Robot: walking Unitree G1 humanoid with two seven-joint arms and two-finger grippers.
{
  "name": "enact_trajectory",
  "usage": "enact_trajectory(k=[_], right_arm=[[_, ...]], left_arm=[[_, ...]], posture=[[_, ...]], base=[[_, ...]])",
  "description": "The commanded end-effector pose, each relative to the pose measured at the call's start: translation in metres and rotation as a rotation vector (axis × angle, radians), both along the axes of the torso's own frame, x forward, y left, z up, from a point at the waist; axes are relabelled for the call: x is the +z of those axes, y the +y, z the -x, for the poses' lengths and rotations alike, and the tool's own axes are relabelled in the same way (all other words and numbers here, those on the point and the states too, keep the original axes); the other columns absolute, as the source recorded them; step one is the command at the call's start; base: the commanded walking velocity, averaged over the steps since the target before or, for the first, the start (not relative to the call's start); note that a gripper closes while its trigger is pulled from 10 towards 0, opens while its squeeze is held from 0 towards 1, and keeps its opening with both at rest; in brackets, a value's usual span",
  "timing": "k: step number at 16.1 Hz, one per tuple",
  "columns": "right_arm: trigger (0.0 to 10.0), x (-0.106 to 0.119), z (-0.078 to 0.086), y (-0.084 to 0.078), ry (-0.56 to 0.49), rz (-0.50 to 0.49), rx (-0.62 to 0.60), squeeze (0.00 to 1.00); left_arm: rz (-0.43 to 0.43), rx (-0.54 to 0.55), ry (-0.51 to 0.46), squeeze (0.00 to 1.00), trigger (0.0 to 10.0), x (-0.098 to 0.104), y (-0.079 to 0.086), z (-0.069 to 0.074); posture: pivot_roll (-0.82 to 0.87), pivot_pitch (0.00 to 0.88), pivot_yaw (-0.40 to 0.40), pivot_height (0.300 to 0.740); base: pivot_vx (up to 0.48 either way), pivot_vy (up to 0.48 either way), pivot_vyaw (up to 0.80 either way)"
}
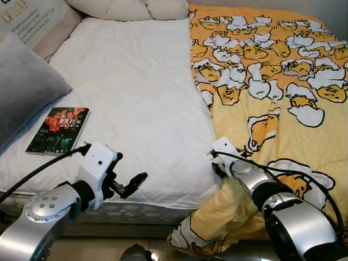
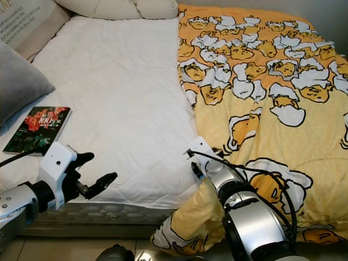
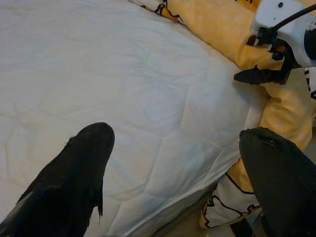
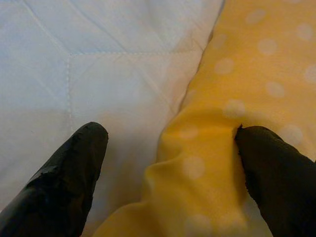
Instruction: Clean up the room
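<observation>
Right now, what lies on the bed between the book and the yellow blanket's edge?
Only bare white quilted mattress cover lies between the book and the yellow blanket, as the left eye view shows.

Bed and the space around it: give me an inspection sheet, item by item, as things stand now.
Surface: white quilted mattress, bare on the robot's left half.
Job's things: yellow cartoon-print blanket covers the right half; its near corner hangs off the foot of the bed.
Clutter: a book lies flat near the mattress's left edge; grey pillow beside it; white pillows at the head.
Hands: left hand open, hovering over the mattress's near edge, holding nothing; right hand open, fingers straddling the blanket's edge fold.
Cables: black cables run along both of the robot's forearms.
Surroundings: printed cushion at far left; floor below the bed foot.
</observation>
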State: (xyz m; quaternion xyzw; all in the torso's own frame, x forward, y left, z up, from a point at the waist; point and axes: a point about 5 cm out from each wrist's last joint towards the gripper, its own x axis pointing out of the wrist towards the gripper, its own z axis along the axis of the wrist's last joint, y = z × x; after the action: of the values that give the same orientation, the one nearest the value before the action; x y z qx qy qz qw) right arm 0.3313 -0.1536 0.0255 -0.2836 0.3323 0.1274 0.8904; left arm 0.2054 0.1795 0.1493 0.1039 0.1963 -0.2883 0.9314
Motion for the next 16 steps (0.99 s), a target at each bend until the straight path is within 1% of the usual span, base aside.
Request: enact_trajectory(k=[1, 3, 6, 7, 8, 9, 10, 14, 16], right_arm=[[10.0, -0.008, 0.008, -0.018, 0.018, 0.055, -0.037, 0.00], [10.0, -0.010, 0.010, -0.025, 0.021, 0.078, -0.055, 0.00], [10.0, -0.009, 0.010, -0.026, 0.021, 0.081, -0.058, 0.00], [8.7, -0.009, 0.010, -0.027, 0.020, 0.082, -0.060, 0.00], [6.7, -0.009, 0.010, -0.027, 0.018, 0.077, -0.067, 0.00], [2.6, -0.008, 0.009, -0.028, 0.016, 0.071, -0.072, 0.00], [0.0, -0.008, 0.009, -0.028, 0.013, 0.057, -0.079, 0.00], [0.0, -0.010, 0.011, -0.026, 0.017, 0.009, -0.099, 0.00], [0.0, -0.011, 0.012, -0.027, 0.022, 0.005, -0.104, 0.00]], left_arm=[[0.000, -0.004, 0.006, 0.00, 10.0, 0.001, -0.002, 0.002], [-0.003, -0.005, 0.008, 0.00, 10.0, 0.001, -0.002, 0.002], [-0.005, -0.001, 0.009, 0.00, 10.0, 0.001, -0.001, 0.003], [-0.004, 0.002, 0.010, 0.00, 10.0, 0.001, -0.001, 0.002], [-0.005, 0.004, 0.011, 0.00, 10.0, 0.001, -0.001, 0.003], [-0.004, 0.005, 0.010, 0.00, 10.0, 0.001, 0.000, 0.003], [-0.004, 0.007, 0.009, 0.00, 10.0, 0.001, 0.000, 0.002], [-0.005, 0.010, 0.004, 0.00, 10.0, 0.002, 0.000, 0.001], [-0.007, 0.011, 0.004, 0.00, 10.0, 0.002, 0.000, 0.001]], posture=[[0.27, 0.073, -0.016, 0.740], [0.27, 0.074, -0.016, 0.740], [0.27, 0.074, -0.017, 0.740], [0.27, 0.075, -0.017, 0.740], [0.27, 0.075, -0.017, 0.740], [0.27, 0.073, -0.016, 0.740], [0.27, 0.071, -0.017, 0.740], [0.27, 0.069, -0.016, 0.740], [0.27, 0.068, -0.014, 0.740]], base=[[0.000, 0.000, 0.00], [0.000, 0.000, 0.00], [0.000, 0.000, 0.00], [0.000, 0.000, 0.00], [0.000, 0.000, 0.00], [0.000, 0.000, 0.00], [0.000, 0.000, 0.00], [0.000, 0.000, 0.00], [0.000, 0.000, 0.00]])
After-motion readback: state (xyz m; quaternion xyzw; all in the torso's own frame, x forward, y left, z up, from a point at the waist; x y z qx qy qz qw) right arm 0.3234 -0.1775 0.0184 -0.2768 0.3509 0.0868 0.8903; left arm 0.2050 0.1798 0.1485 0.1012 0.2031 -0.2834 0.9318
